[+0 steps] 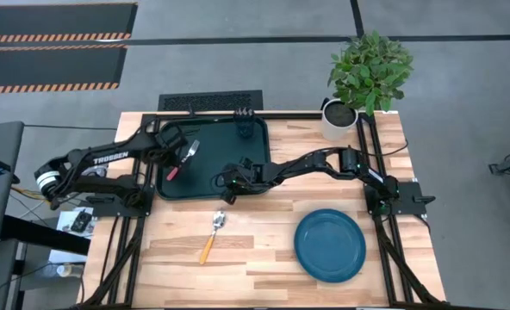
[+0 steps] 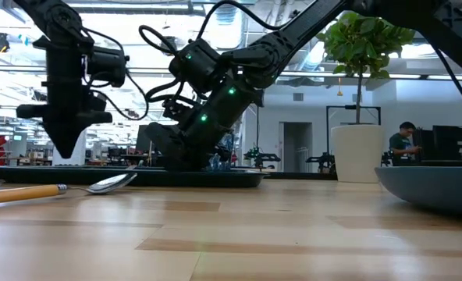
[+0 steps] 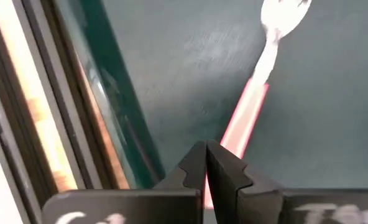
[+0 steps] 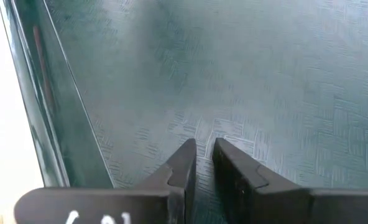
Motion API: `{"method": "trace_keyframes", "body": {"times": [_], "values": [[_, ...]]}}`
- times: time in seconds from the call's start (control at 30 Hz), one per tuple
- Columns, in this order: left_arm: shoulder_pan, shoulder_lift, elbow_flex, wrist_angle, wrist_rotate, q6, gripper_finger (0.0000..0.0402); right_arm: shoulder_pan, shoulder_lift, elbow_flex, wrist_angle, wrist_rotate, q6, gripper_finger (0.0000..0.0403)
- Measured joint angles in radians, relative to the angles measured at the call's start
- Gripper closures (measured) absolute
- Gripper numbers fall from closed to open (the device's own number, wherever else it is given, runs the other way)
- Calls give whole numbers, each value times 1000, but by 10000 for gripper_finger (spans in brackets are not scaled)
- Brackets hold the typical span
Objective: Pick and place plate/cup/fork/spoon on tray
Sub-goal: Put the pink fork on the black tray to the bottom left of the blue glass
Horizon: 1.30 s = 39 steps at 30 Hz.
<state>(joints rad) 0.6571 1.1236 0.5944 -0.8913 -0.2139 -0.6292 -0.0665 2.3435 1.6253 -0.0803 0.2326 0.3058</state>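
Your tray [image 1: 205,185] holds the fork [image 1: 183,160] at its left end, while the spoon [image 1: 212,235] and plate [image 1: 329,244] lie on the table [image 1: 264,258]. The left gripper [image 1: 171,140], its arm marked TROSSEN, hangs shut over the fork's handle. The right gripper [image 1: 227,182] sits low in the tray, jaws slightly apart on nothing.

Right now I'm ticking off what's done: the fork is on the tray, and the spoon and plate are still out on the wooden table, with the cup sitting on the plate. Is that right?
One slip: the plate is bare, with no cup on it, as the high view shows. The rest holds: the fork lies on the tray, and the spoon and plate are still on the wooden table.
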Motion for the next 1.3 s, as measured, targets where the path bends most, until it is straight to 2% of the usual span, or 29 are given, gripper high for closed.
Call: {"method": "trace_keyframes", "body": {"times": [0.3, 0.47, 0.77, 0.93, 1.1, 1.3], "values": [[-29, 2, -12, -18, 23, -45, 401, -2, 1, 0, 2, 1, 0, 339], [-36, 2, -12, -23, -55, -60, 401, -2, 1, -1, 5, 1, 0, 340], [-63, 13, -22, 10, -103, -86, 401, -2, 1, -1, 7, 1, 0, 340], [-96, 20, -83, 123, -74, -131, 401, -2, 1, -2, 9, 1, 0, 340], [-103, 23, -90, 105, -109, -152, 401, -2, 1, -2, 9, 1, 0, 340], [-103, 24, -90, 95, -94, -171, 401, -2, 1, -2, 10, 1, 0, 340]]}}
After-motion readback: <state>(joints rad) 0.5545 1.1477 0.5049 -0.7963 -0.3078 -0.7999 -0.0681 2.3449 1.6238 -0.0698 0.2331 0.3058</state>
